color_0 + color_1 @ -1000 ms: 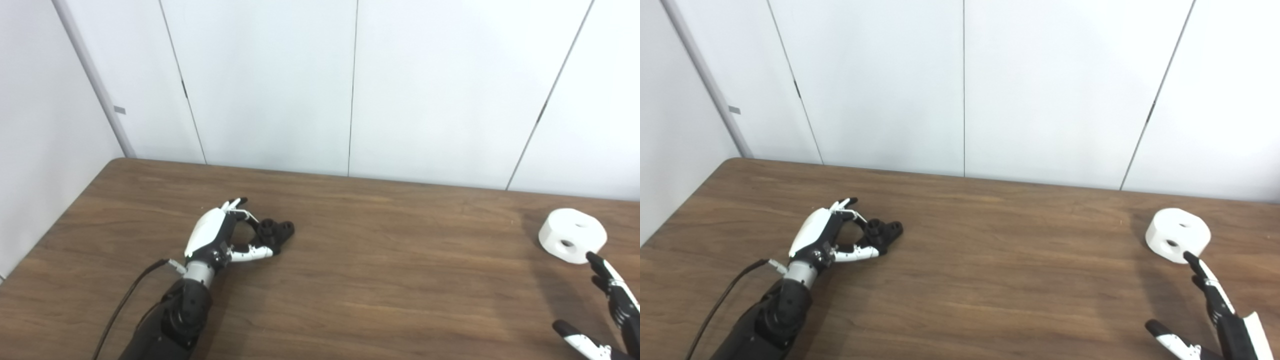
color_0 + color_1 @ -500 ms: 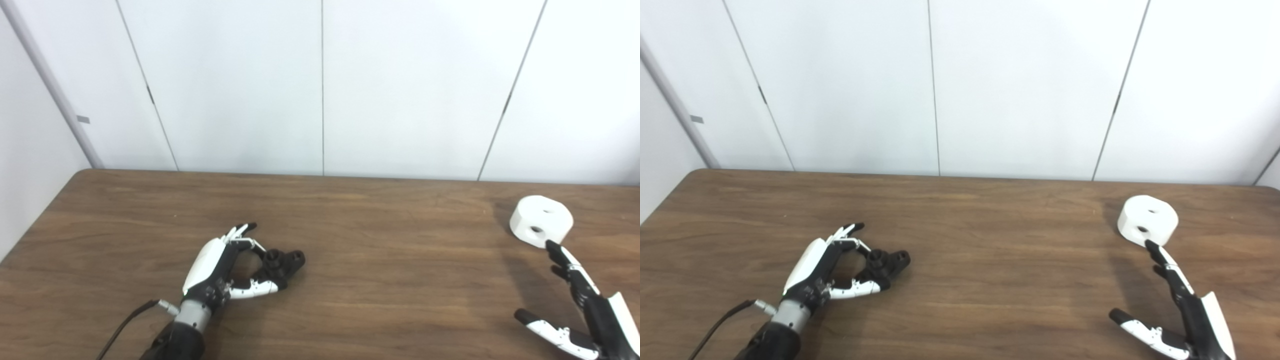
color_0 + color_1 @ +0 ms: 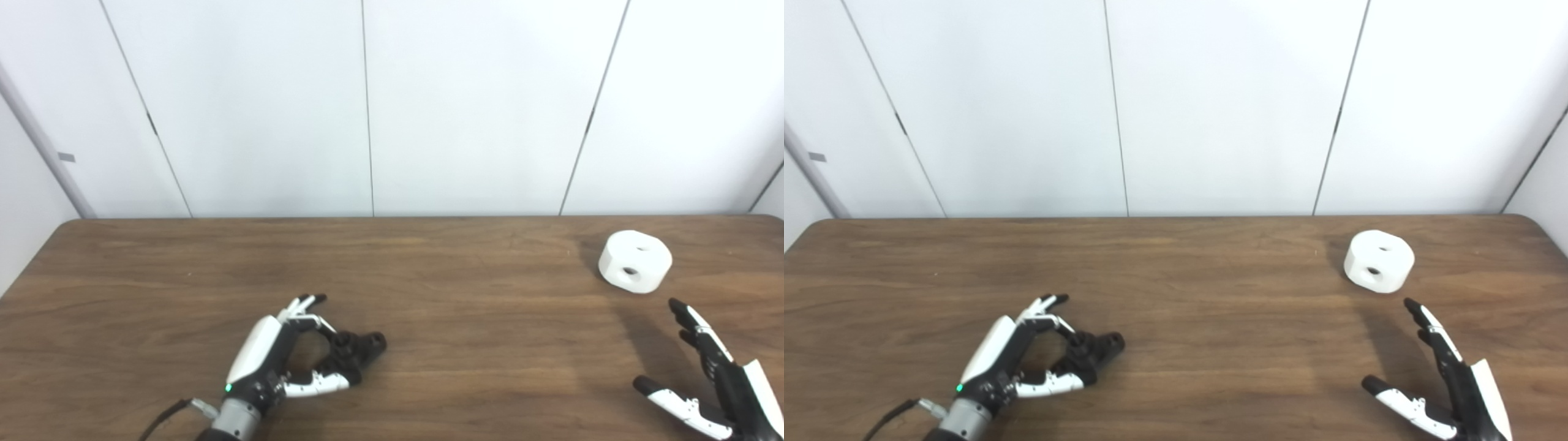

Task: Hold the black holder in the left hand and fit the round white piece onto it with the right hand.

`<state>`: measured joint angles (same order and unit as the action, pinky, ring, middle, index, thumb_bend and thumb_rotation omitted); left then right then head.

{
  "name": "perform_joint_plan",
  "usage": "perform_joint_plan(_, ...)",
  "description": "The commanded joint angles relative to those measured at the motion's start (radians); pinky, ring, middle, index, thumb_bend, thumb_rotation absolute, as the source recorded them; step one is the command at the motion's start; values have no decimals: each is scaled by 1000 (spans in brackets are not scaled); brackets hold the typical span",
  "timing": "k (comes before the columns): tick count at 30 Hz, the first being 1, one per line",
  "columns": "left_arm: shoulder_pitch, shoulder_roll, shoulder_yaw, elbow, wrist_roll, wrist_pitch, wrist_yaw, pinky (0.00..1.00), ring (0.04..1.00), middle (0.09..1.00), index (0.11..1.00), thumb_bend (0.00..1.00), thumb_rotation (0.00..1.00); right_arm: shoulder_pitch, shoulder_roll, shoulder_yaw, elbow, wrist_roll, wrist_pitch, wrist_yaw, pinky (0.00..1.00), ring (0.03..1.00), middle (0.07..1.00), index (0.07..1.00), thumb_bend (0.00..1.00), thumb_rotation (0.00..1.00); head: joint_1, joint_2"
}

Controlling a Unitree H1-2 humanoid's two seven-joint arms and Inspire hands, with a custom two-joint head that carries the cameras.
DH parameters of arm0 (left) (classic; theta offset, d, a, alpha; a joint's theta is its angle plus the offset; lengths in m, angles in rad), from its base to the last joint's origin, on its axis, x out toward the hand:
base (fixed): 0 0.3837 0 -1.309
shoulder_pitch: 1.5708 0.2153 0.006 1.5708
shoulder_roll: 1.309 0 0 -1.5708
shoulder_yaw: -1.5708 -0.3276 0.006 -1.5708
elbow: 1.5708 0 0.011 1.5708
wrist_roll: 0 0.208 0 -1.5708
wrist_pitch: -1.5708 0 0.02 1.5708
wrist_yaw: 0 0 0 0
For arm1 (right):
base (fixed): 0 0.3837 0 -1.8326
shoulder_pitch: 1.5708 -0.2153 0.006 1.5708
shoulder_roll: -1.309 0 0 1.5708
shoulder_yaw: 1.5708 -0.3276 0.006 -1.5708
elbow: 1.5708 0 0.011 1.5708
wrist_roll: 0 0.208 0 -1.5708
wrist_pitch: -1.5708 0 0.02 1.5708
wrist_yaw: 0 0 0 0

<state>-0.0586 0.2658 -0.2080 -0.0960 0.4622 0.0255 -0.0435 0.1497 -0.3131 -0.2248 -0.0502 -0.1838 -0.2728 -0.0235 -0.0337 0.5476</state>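
Hands first, since they're nearest. The left hand (image 3: 278,358) has fingers and thumb curled round the near end of the black holder (image 3: 358,348). It looks more like a grip than cupping, and the holder is coming toward the robot with the hand. The right hand (image 3: 1448,383) is spread wide, thumb out to the side, holding nothing.

What's changed: the head cameras swung, so the whole scene slid over in both views. Beyond that, the right fingertips were almost on the white piece (image 3: 1379,260) a second ago, and now there's a clear strip of table between them. So I'd guess the pickup on that side hasn't started.

The holder is held flat, long axis running left to right, free end pointing right and a touch away, toward mid-table. The white piece sits far right near the back edge, flat side up, one hole on top and one in the wall facing the robot.
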Motion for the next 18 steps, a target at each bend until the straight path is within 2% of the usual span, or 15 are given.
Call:
perform_joint_plan(1,-7,1,-7,-47,23,-18,-1,1000,1000,937,480,519,44,-33,-54,-34,-1,-4,38,-13,927,945,946,926,737,560,-1,1)
perform_joint_plan(5,1,-5,-29,-35,58,-23,-5,1000,1000,931,480,520,45,-51,-115,-60,33,-30,110,-9,927,947,959,945,715,496,-15,6)
perform_joint_plan(8,-1,-1,-44,-16,94,-39,1,1000,1000,927,480,520,45,-69,-149,-75,71,-23,106,-14,934,960,977,958,734,431,-27,6)
perform_joint_plan(11,-3,2,-52,2,108,-53,2,1000,1000,920,480,521,45,-91,-177,-84,110,-38,101,-30,941,963,976,954,771,437,-40,8)
perform_joint_plan(15,-10,5,-58,22,115,-67,-4,1000,1000,915,480,521,44,-124,-208,-90,167,-24,106,-31,955,965,971,953,822,492,-44,8)
perform_joint_plan(18,-14,8,-60,32,121,-71,-9,1000,1000,916,480,521,44,-146,-234,-82,206,-45,83,-39,941,954,958,943,867,549,-47,9)
